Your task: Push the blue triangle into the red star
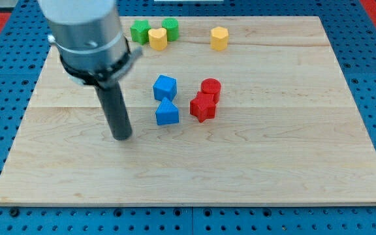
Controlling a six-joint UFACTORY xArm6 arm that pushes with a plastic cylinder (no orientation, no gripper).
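The blue triangle lies near the board's middle, just below a blue cube. The red star lies a short gap to the triangle's right, touching a red cylinder above it. My tip rests on the board to the left of the blue triangle and slightly lower, a clear gap away from it.
Two green blocks and a yellow block cluster at the view's top. Another yellow block sits to their right. The wooden board lies on a blue pegboard.
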